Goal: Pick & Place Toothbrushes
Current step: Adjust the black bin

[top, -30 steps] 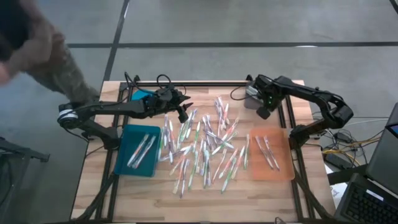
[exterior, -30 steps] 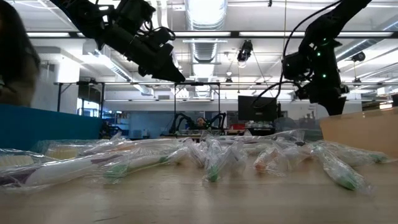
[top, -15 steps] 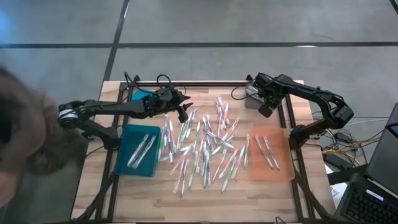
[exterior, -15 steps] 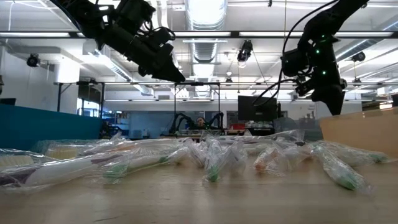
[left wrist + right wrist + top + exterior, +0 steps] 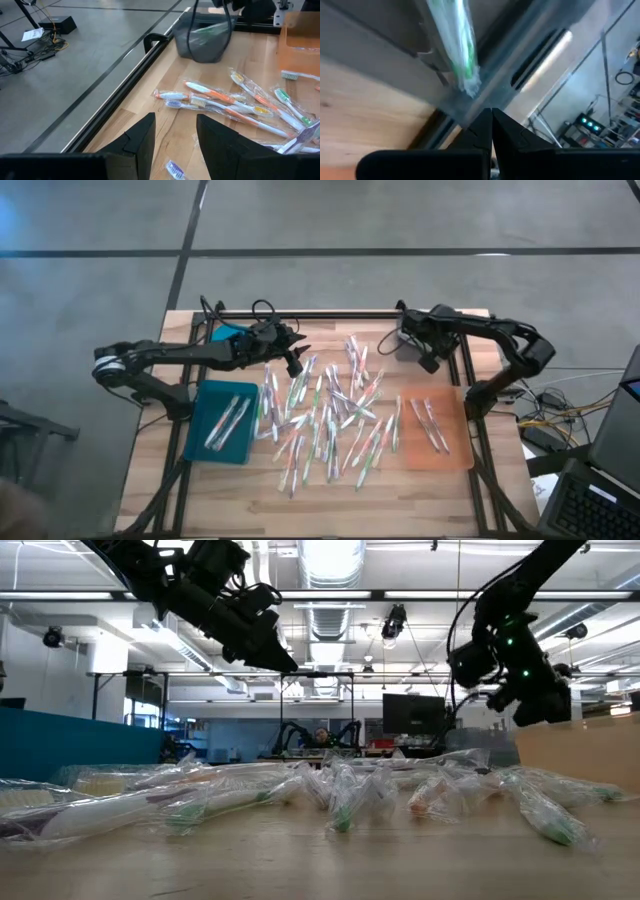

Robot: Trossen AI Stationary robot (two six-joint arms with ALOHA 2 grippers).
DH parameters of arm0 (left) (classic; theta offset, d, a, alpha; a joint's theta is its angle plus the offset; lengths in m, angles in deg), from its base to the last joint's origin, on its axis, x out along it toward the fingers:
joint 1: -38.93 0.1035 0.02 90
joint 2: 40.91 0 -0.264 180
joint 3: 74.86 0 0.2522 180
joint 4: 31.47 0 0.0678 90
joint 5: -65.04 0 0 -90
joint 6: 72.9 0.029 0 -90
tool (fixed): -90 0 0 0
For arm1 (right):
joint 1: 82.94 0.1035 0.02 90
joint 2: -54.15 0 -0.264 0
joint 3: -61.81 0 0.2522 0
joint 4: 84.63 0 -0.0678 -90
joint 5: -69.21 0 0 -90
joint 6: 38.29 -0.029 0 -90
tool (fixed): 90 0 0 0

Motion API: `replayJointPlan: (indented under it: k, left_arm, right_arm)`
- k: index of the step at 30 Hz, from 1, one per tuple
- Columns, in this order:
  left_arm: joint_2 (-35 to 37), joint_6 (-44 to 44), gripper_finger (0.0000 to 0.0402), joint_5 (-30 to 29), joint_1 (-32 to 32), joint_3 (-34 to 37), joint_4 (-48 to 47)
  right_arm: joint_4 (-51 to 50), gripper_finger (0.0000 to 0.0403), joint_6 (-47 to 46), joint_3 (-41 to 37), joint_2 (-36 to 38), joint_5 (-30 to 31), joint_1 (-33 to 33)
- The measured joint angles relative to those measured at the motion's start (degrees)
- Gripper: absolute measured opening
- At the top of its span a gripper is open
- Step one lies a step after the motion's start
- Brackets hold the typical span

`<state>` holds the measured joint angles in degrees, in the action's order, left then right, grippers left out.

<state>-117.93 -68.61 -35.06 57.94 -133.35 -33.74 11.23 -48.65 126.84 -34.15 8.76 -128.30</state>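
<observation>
Several wrapped toothbrushes [image 5: 330, 415] lie scattered flat on the middle of the wooden table, and show close up in the left wrist view [image 5: 225, 100]. My left gripper [image 5: 294, 363] hovers open above the pile's far left part [image 5: 175, 135], touching nothing. My right gripper [image 5: 430, 363] is shut and empty [image 5: 491, 117], raised by the grey bin [image 5: 403, 343] at the far right. A wrapped green toothbrush [image 5: 457, 40] stands inside that bin, leaning against its wall.
A teal tray [image 5: 205, 395] on the left holds a few toothbrushes. An orange tray [image 5: 455, 450] on the right holds a few more. A black frame rail [image 5: 125, 85] and cables run along the far edge. Bare wood lies along the near edge.
My right arm's wrist has shifted slightly by the grey bin, and its gripper has tipped from pointing down to slanting. A person at the left of the table has moved out of view. The left arm has kept still.
</observation>
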Motion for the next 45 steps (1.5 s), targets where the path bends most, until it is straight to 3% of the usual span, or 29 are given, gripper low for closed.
replayJointPlan:
  k: [5,11,19,24,29,36,45]
  left_arm:
    - [0.0,0.0,0.0149,0.0,0.0,0.0,0.0]
    - [0.0,0.0,0.0149,0.0,0.0,0.0,0.0]
    - [0.0,0.0,0.0149,0.0,0.0,0.0,0.0]
    - [0.0,0.0,0.0149,0.0,0.0,0.0,0.0]
    - [0.0,0.0,0.0149,0.0,0.0,0.0,0.0]
    - [0.0,0.0,0.0149,0.0,0.0,0.0,0.0]
    - [0.0,0.0,0.0149,0.0,0.0,0.0,0.0]
  right_arm:
    - [0.5,0.0008,-0.2,-0.2,-2.9,-4.6,0.2]
    - [0.6,0.0008,-1.1,-0.2,-2.6,-14.6,0.3]
    - [1.9,0.0008,-1.7,3.0,2.6,-10.5,2.0]
    - [9.5,0.0008,2.0,7.3,4.2,-13.1,3.9]
    - [15.3,0.0008,5.8,12.4,0.3,-15.7,3.8]
    - [15.1,0.0008,9.1,20.0,-7.8,-16.3,3.7]
    - [13.9,0.0008,10.4,23.3,-13.1,-16.1,2.7]
